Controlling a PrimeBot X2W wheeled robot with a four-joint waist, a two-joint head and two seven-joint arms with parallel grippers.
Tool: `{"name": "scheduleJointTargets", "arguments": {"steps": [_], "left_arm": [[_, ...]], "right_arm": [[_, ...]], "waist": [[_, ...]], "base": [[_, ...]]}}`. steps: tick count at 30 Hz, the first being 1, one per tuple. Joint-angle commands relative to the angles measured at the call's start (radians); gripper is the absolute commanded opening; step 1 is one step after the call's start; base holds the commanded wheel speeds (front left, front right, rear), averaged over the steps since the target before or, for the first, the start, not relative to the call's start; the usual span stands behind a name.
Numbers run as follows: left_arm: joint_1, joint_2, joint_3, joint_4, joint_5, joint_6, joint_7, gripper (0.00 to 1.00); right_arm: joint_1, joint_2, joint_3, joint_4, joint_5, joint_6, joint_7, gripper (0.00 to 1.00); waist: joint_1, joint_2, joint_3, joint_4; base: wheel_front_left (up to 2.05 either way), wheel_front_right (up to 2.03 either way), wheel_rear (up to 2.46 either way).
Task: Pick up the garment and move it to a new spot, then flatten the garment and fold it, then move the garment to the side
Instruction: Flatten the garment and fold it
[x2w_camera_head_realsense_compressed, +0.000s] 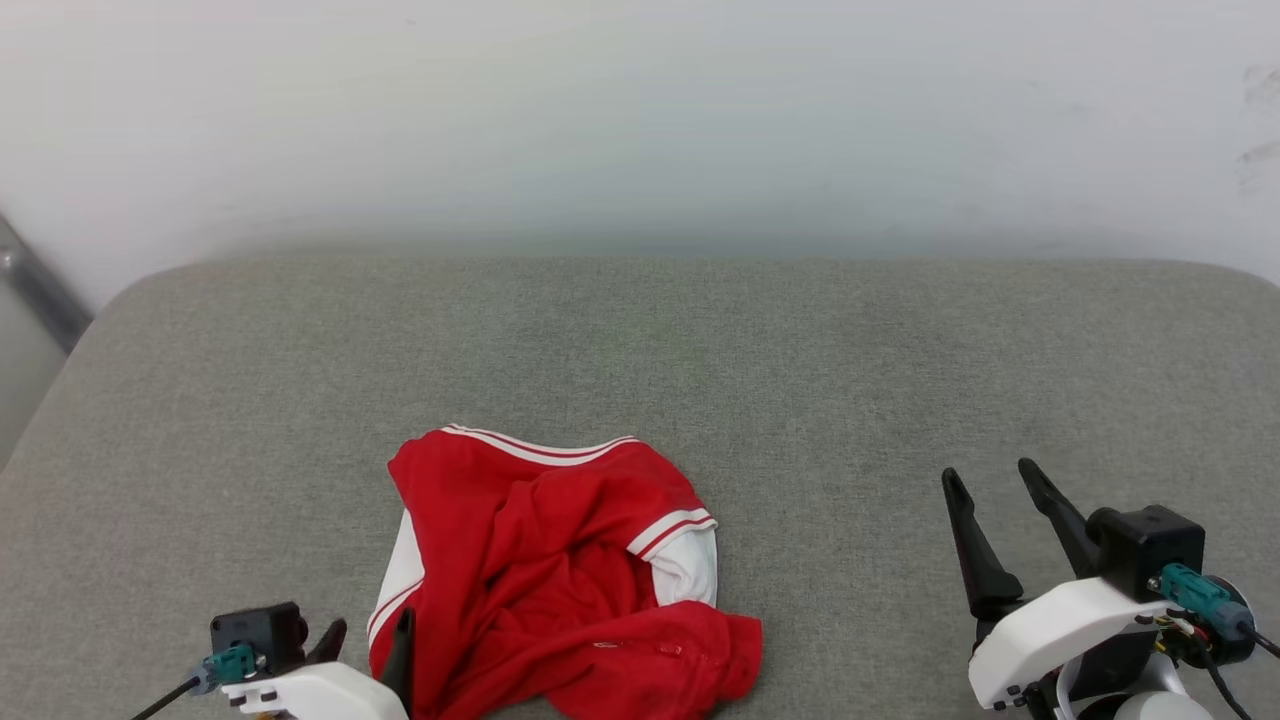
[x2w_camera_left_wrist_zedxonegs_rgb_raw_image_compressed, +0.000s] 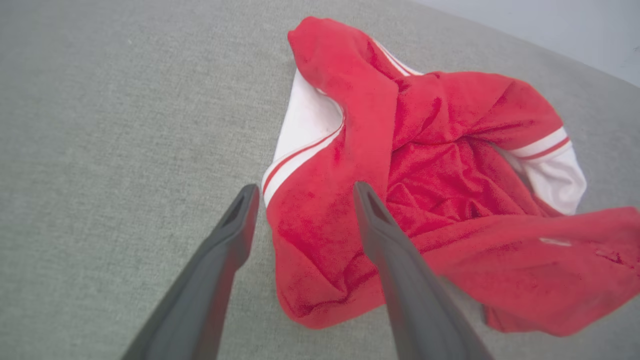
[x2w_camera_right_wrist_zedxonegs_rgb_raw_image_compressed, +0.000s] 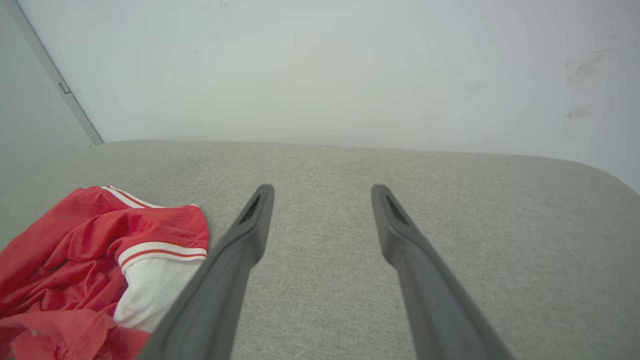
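- Showing the garment (x2w_camera_head_realsense_compressed: 560, 570) heaped in a crumpled mound on the near part of the grey counter (x2w_camera_head_realsense_compressed: 640, 340), slightly left of centre, with striped trim (x2w_camera_head_realsense_compressed: 540, 447) along the far side and one white sleeve (x2w_camera_head_realsense_compressed: 690, 565) turned out to the right. State of the jaws?
- For the left jaws: spread wide, holding nothing, poised at the mound's near left corner. In the left wrist view, placing one of the fingers (x2w_camera_left_wrist_zedxonegs_rgb_raw_image_compressed: 235, 235) over bare counter and the other over red cloth, so straddling the garment's left border just short of a second white sleeve (x2w_camera_left_wrist_zedxonegs_rgb_raw_image_compressed: 305, 125). Cannot tell contact with the cloth from these views. For the right jaws: likewise spread wide and empty, over bare counter well to the right of the garment.
- Step in hand?
- Probably approaching for the first pick-up, with no lifting, flattening or folding done yet.
- Likely faults from here?
- Closing too shallow: catching only the top layer at the border, then losing it on the lift.
- Closing too deep: pinching the counter's fabric cover together with the cloth, and tugging at both.
- Lifting by this one corner alone: leaving the remainder trailing, drawing the folds tighter and burying the sleeves inside the bundle, thus complicating the later flattening.
- Remedy, as a judgement only: taking a firm bite of several layers, and bringing in the right jaws for a second hold.
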Motion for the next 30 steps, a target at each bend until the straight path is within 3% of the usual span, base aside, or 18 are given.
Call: {"name": "scheduleJointTargets", "arguments": {"steps": [1, 12, 22, 26, 30], "left_arm": [[-0.019, -0.009, 0.0, -0.006, 0.019, -0.002, -0.035, 1.0], [-0.172, -0.011, -0.043, -0.018, 0.179, -0.018, -0.294, 1.0], [-0.225, -0.016, -0.058, 0.014, 0.194, -0.023, -0.323, 1.0], [-0.256, -0.025, -0.064, 0.017, 0.197, -0.032, -0.34, 1.0], [-0.296, -0.044, -0.079, 0.03, 0.2, -0.043, -0.362, 1.0]], "right_arm": [[0.011, 0.0, 0.0, -0.007, -0.009, -0.001, 0.005, 1.0], [0.022, 0.0, -0.01, -0.032, -0.014, -0.001, 0.025, 1.0], [-0.016, 0.0, -0.028, -0.019, -0.022, -0.001, 0.069, 1.0], [-0.059, -0.01, -0.032, 0.018, 0.006, -0.001, 0.141, 1.0], [-0.119, -0.049, 0.044, 0.067, 0.067, -0.001, 0.31, 1.0]], "waist": [[0.0001, -0.0001, -0.005, -0.005], [0.0001, -0.0001, 0.001, -0.028], [0.0001, -0.0001, 0.041, -0.028], [0.0001, -0.0001, 0.08, 0.007], [0.0001, -0.0001, 0.125, 0.069]], "base": [[0.0, 0.0, 0.0], [0.0, 0.0, 0.0], [0.0, 0.0, 0.0], [0.0, 0.0, 0.0], [0.0, 0.0, 0.0]]}}
